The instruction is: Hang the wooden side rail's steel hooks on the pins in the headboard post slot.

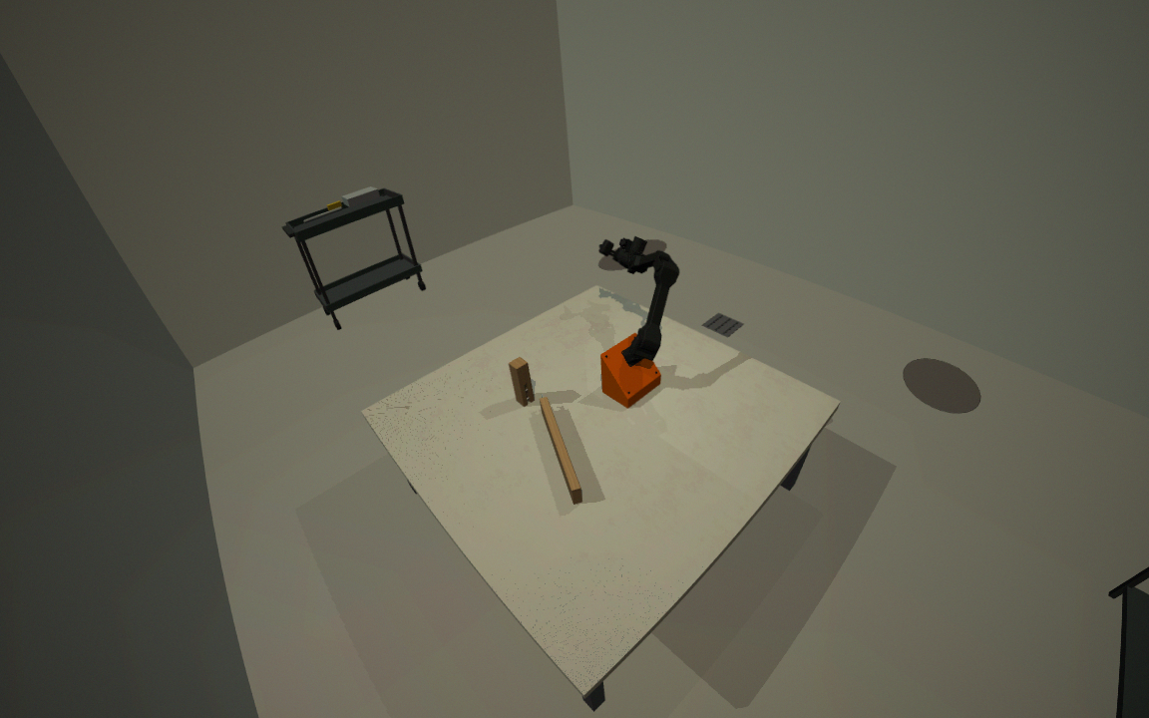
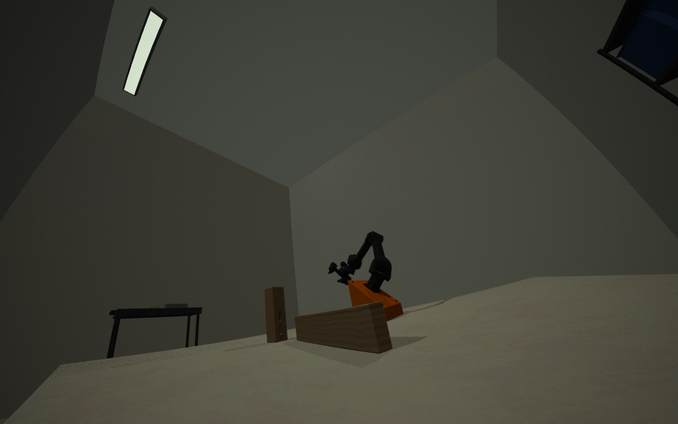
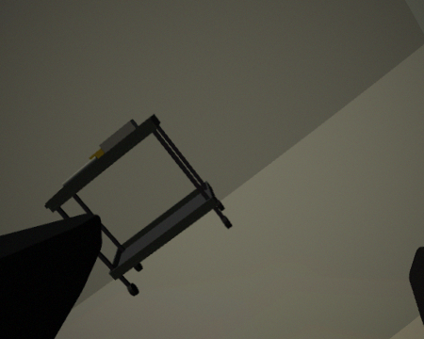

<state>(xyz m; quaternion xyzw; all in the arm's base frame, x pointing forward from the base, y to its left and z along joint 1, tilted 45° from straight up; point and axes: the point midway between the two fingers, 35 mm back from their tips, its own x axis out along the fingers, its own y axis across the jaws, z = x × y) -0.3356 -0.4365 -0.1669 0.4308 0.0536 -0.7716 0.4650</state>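
The wooden side rail (image 1: 561, 451) (image 2: 337, 328) lies along the table, one end close to the headboard post. The post (image 1: 519, 380) (image 2: 273, 314) stands upright, with small pins showing in its slot. A narrow gap shows between post and rail end in the top and exterior views. The steel hooks cannot be made out. My gripper (image 1: 608, 253) (image 2: 335, 273) (image 3: 258, 250) is open and empty, high above the table and well away from rail and post. The wrist view shows its two fingers wide apart, with neither rail nor post in view.
The table (image 1: 703, 464) (image 2: 489, 358) carries my orange base (image 1: 628, 375) (image 2: 375, 298), to the right of the post in the top view. A dark cart (image 1: 351, 212) (image 2: 156, 312) (image 3: 109, 162) stands on the floor beyond the table.
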